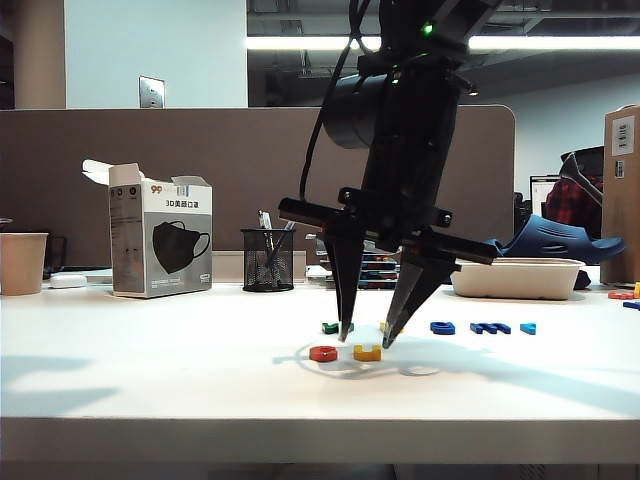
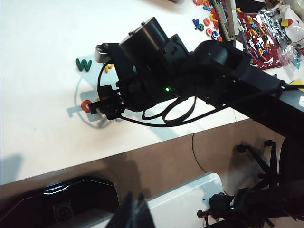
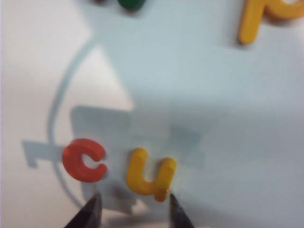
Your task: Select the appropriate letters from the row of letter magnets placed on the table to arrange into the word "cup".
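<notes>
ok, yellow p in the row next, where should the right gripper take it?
Probably from above, one finger each side of the yellow p, pinching across its long straight stem. It lies flat on the table, clear of the u and c. The right gripper stands open.

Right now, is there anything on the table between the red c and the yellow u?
No. In the right wrist view, only bare white table shows between the red c and the yellow u; they sit side by side, apart.
</notes>
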`<action>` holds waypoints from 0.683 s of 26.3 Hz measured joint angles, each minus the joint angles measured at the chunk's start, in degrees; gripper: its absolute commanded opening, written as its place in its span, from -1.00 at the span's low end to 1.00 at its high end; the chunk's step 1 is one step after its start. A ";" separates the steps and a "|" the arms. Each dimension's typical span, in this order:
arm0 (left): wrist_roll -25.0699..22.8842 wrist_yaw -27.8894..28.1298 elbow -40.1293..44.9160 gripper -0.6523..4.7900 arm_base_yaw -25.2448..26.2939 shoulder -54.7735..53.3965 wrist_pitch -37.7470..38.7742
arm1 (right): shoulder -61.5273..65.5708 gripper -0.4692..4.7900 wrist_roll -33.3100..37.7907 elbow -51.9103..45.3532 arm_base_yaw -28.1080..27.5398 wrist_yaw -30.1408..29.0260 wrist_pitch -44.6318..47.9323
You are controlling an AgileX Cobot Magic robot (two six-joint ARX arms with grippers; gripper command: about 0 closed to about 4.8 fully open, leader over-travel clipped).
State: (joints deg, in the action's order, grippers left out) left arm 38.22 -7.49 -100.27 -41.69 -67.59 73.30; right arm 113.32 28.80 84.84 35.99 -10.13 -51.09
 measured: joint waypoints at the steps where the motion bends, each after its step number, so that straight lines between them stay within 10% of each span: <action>1: 0.00 0.00 0.00 -0.78 0.00 0.02 0.00 | -0.13 -0.13 0.00 0.00 0.00 0.00 -0.02; 18: 0.00 0.00 0.00 -0.78 0.00 0.00 0.00 | -10.25 -0.19 -3.39 -0.15 -2.01 1.49 -1.29</action>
State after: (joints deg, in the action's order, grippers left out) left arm 38.22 -7.49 -100.27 -41.69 -67.59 73.30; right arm 103.07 25.41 84.68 33.98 -8.64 -52.38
